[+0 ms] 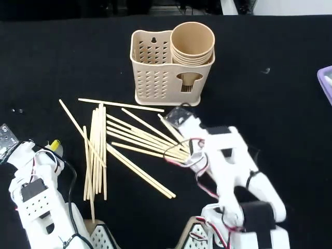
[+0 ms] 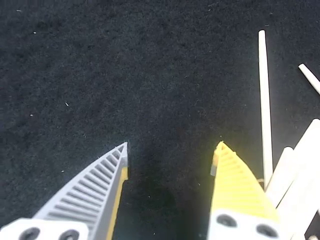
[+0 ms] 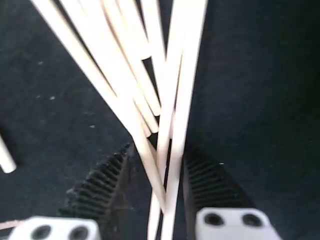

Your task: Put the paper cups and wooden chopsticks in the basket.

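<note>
A beige slotted basket (image 1: 154, 78) stands at the back of the black table, with a stack of paper cups (image 1: 192, 40) in its right compartment. Many wooden chopsticks (image 1: 136, 139) lie scattered in front of it. My right gripper (image 1: 176, 120) sits low over the right ends of one fan of sticks. In the right wrist view, my right gripper (image 3: 157, 150) is half open around several chopsticks (image 3: 167, 115), which run between its black fingers. My left gripper (image 1: 49, 148) is at the front left, open over bare cloth (image 2: 172, 147), just left of a chopstick bundle (image 2: 295, 180).
A purple container edge (image 1: 326, 80) shows at the far right. An upright bundle of sticks (image 1: 96, 153) lies between the two arms. Both arm bases take up the front edge.
</note>
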